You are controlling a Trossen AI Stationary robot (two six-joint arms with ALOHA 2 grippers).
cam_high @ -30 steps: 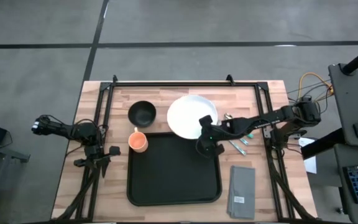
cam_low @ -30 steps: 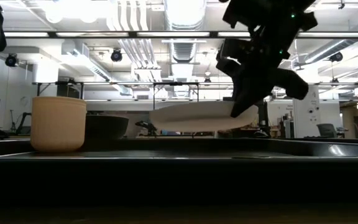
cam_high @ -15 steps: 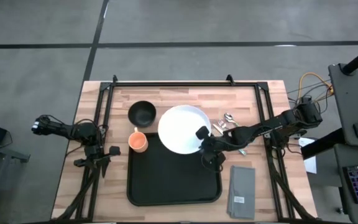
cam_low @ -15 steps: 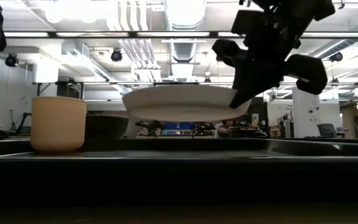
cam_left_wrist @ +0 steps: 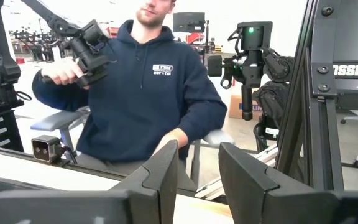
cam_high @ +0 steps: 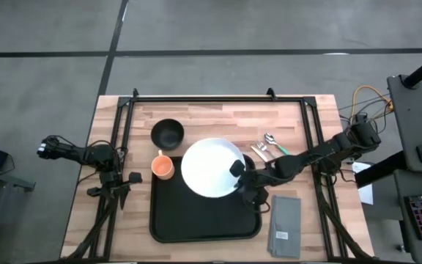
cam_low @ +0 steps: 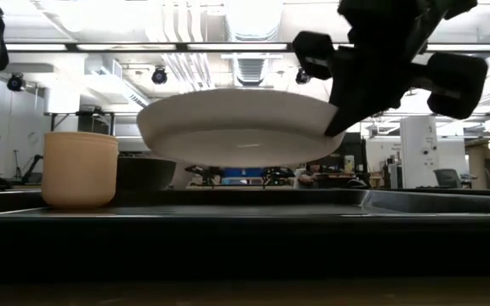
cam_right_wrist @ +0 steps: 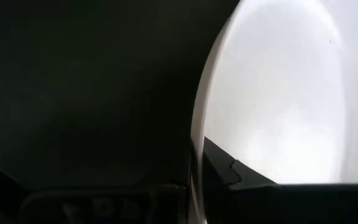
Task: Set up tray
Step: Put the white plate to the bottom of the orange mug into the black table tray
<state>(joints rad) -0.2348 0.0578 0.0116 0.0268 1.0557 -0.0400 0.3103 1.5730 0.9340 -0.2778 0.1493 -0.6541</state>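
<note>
The black tray (cam_high: 196,216) lies on the table's near middle. My right gripper (cam_high: 240,178) is shut on the white plate (cam_high: 211,167), which hovers over the tray's far half. In the low view the plate (cam_low: 236,127) hangs clear above the tray's rim (cam_low: 228,212). An orange cup (cam_high: 163,166) stands at the tray's far left corner, and a black bowl (cam_high: 168,133) stands beyond it. My left gripper (cam_high: 118,189) waits open at the table's left edge, touching nothing. My right gripper pinches the plate's rim (cam_right_wrist: 194,155) on the side facing the table's right and near edge. One finger (cam_right_wrist: 247,177) lies on the plate's upper face, the other sits below it. The fingers come from the table's right, slanting steeply down. The plate is lifted clear and nearly level.
Cutlery (cam_high: 269,147) lies on the wood right of the plate. A folded grey napkin (cam_high: 284,220) rests right of the tray. Black frame rails run along both table sides. A person in a dark hoodie (cam_left_wrist: 148,93) sits beyond the table in the left wrist view.
My right gripper has carried the plate from beyond the tray's far right corner toward the table's left and near edge, over the tray. The plate has risen and come closer to the low camera, staying nearly level. The gripper has stayed shut on it.
</note>
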